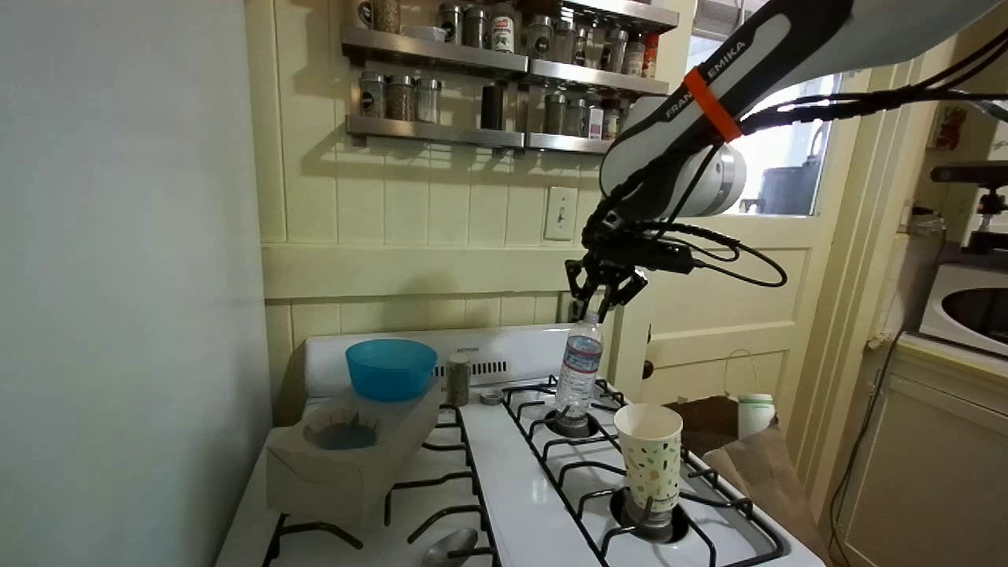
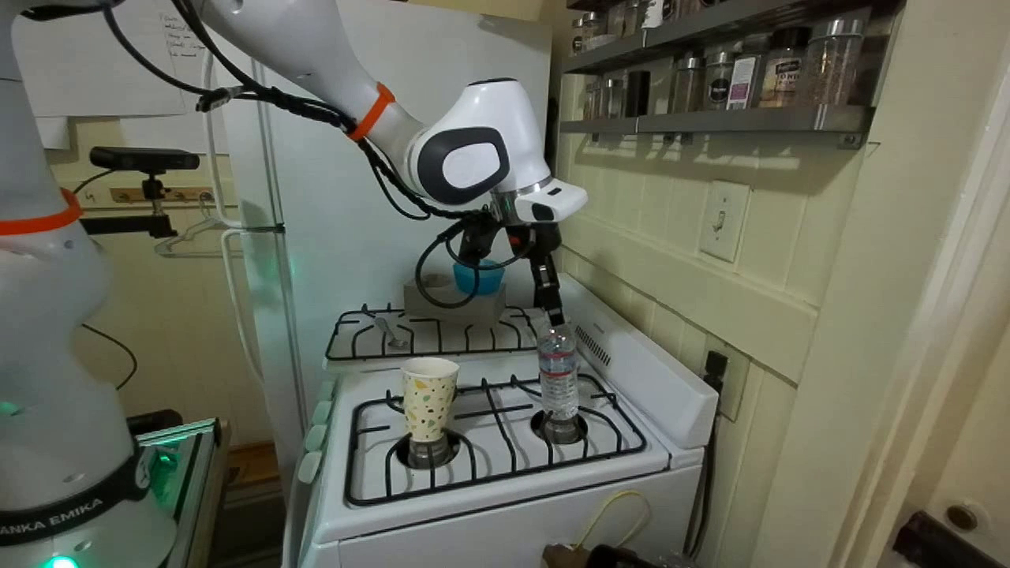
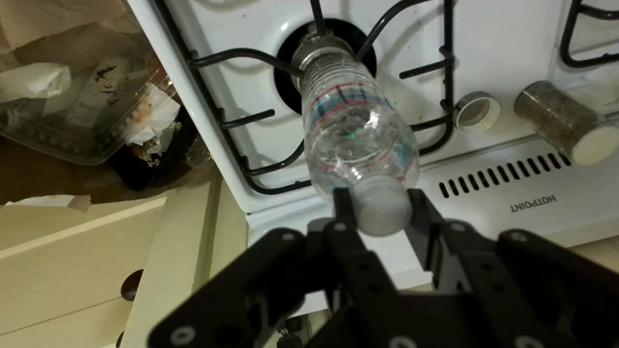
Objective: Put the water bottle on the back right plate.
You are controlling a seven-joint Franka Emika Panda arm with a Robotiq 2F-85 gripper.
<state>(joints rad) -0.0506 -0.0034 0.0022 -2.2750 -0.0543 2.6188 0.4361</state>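
The water bottle (image 1: 580, 362) is clear plastic with a pale cap and a blue-red label band. It stands over the back right plate (image 1: 570, 428), its base at the burner, leaning slightly in this exterior view. An exterior view also shows the bottle (image 2: 559, 375) on the burner (image 2: 562, 432). My gripper (image 1: 594, 313) comes from above with its fingertips at the cap. In the wrist view the gripper (image 3: 379, 195) has one finger on each side of the cap, seemingly touching it. The bottle (image 3: 360, 130) partly hides the burner's black ring (image 3: 290, 92).
A patterned cup (image 1: 650, 461) stands on the front right burner. A spice jar (image 1: 457, 379) and a loose lid (image 1: 491, 398) are near the backguard. A blue bowl (image 1: 391, 368) sits on a carton (image 1: 315, 480) at left. A paper bag (image 1: 760, 465) stands beside the stove.
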